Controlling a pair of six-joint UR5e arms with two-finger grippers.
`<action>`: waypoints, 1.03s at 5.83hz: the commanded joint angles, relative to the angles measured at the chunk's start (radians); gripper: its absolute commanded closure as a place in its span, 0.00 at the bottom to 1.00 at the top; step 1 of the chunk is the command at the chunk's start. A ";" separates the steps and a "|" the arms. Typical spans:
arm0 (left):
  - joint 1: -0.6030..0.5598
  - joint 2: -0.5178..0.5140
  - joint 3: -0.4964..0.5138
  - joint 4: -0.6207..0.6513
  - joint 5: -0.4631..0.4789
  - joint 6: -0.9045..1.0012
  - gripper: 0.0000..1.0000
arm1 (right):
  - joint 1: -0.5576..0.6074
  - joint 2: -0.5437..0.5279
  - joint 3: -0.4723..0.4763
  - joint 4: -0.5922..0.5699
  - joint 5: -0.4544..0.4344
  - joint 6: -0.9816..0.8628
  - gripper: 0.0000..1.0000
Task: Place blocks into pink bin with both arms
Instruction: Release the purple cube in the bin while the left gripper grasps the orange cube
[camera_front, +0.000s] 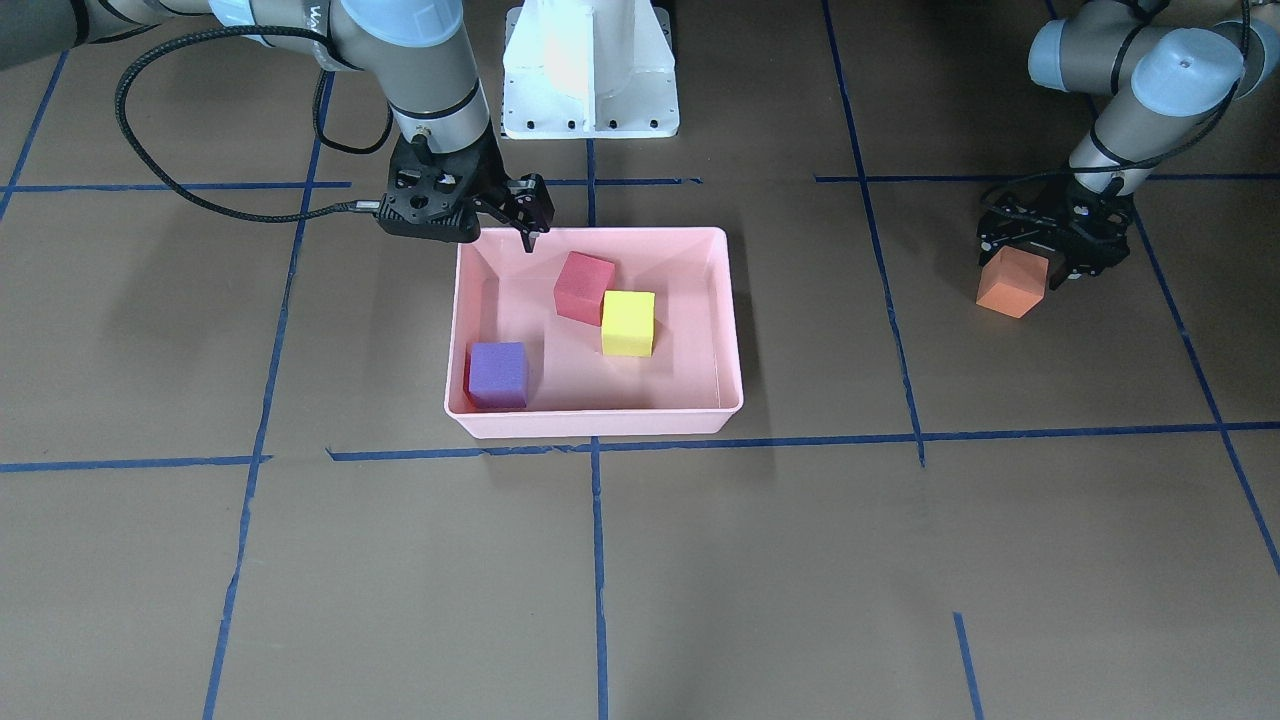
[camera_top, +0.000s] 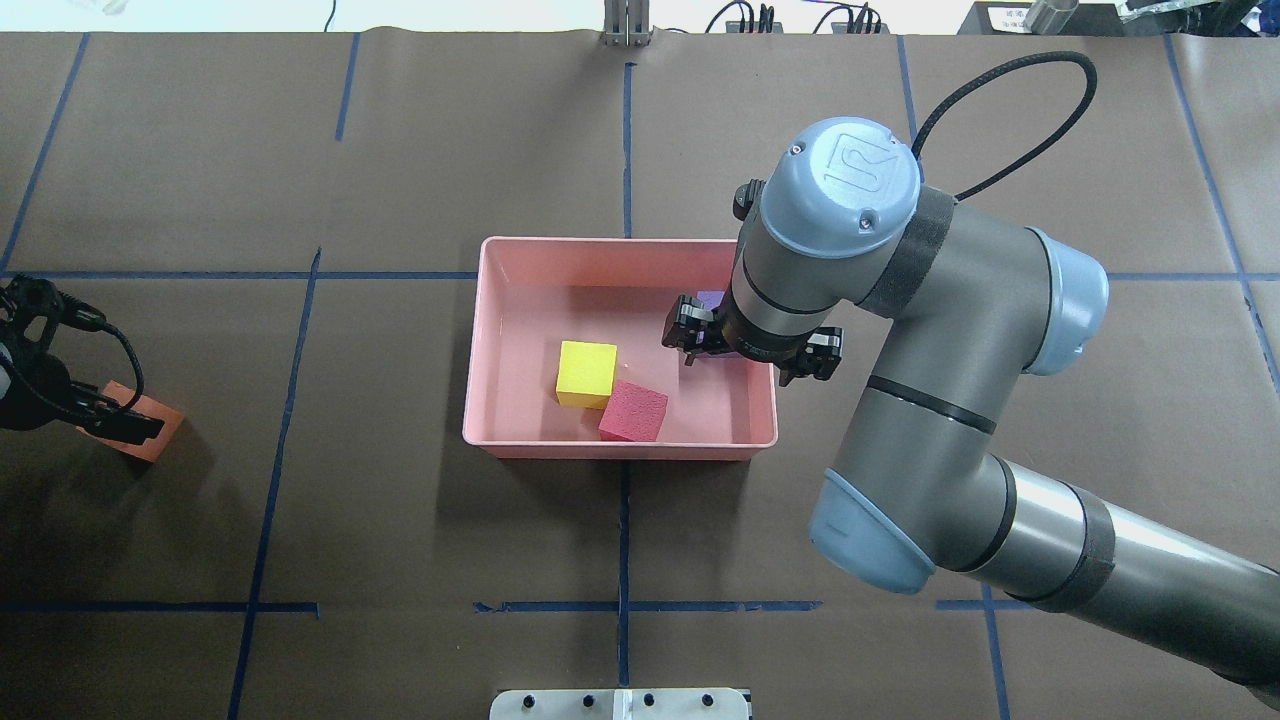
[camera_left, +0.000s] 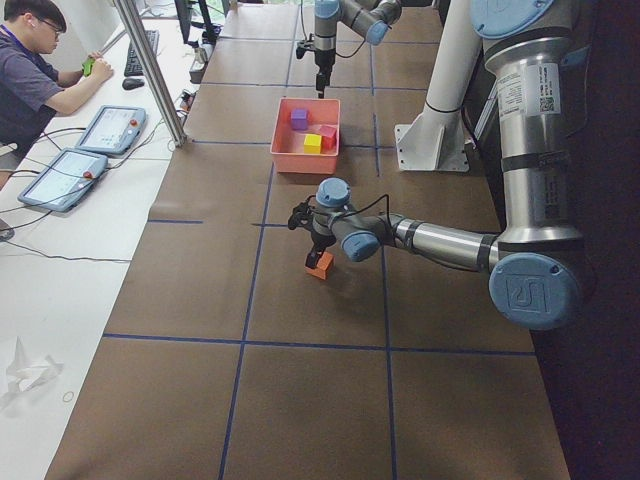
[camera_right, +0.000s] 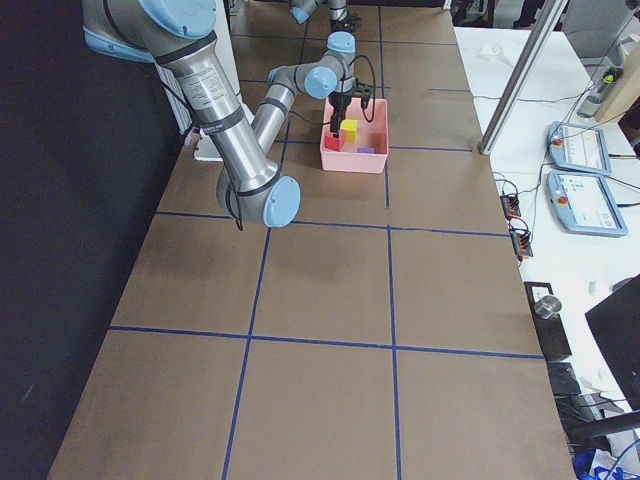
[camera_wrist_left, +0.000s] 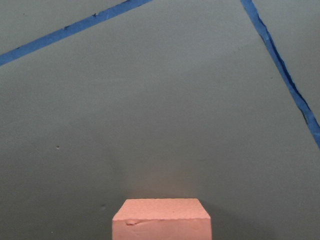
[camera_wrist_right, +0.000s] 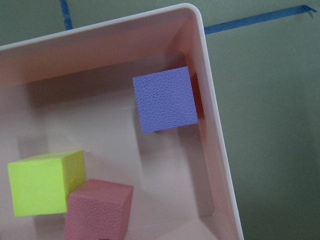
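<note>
On the left, the left end effector (camera_front: 1032, 262) hovers open over the orange block (camera_front: 1012, 285), which sits tilted beneath it, well apart from the pink bin (camera_top: 620, 446) on the brown surface (camera_top: 400, 500); the bin holds the yellow-green block (camera_top: 586, 372) touching the red block (camera_top: 633, 411), and the purple block (camera_wrist_right: 165, 99) alone in a corner; the right end effector (camera_front: 527, 236) hovers empty above that bin; I cannot tell whether its jaws are parted.

The bench (camera_top: 300, 150) is viewed steeply down from behind the robot and from across it, and the pink bin (camera_front: 595, 425) is shared mid-frame by both. From the bench ends it is seen small, in the upper frame. Close downward views are given from both wrists.
</note>
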 joint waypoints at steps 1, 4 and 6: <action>0.001 -0.009 0.019 0.001 0.004 -0.002 0.00 | -0.001 -0.006 -0.001 0.000 -0.003 0.001 0.00; 0.013 -0.031 0.078 0.004 -0.005 -0.005 0.00 | -0.003 -0.018 0.004 0.002 -0.003 0.001 0.00; 0.015 -0.031 0.084 0.004 -0.007 -0.006 0.10 | -0.003 -0.020 0.015 0.002 -0.003 0.000 0.00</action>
